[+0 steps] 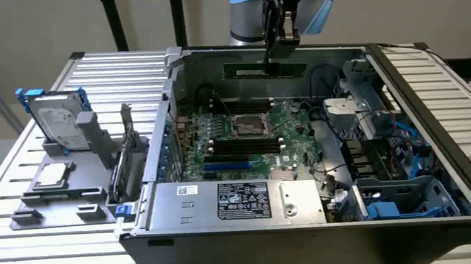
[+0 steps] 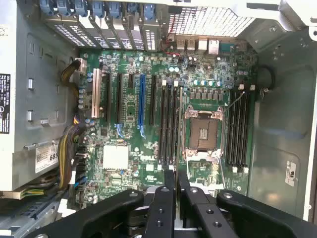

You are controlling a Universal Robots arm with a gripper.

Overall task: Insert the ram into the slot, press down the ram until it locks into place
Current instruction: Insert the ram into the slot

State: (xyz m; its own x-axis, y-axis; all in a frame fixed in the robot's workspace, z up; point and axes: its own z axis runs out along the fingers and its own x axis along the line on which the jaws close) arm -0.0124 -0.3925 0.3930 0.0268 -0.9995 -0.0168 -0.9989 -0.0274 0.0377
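The hand (image 1: 271,58) is clenched on the ram (image 1: 243,71), holding it level near the rear wall of the open case (image 1: 227,243). The ram is well apart from the slot (image 2: 169,126), one of several parallel black slots beside the CPU socket (image 2: 203,134).

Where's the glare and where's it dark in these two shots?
Exterior view: the ribbed table washes out pale, the motherboard sits in shade. Wrist view: glare whitens the vent grille, the gripper is dark against the lit motherboard.
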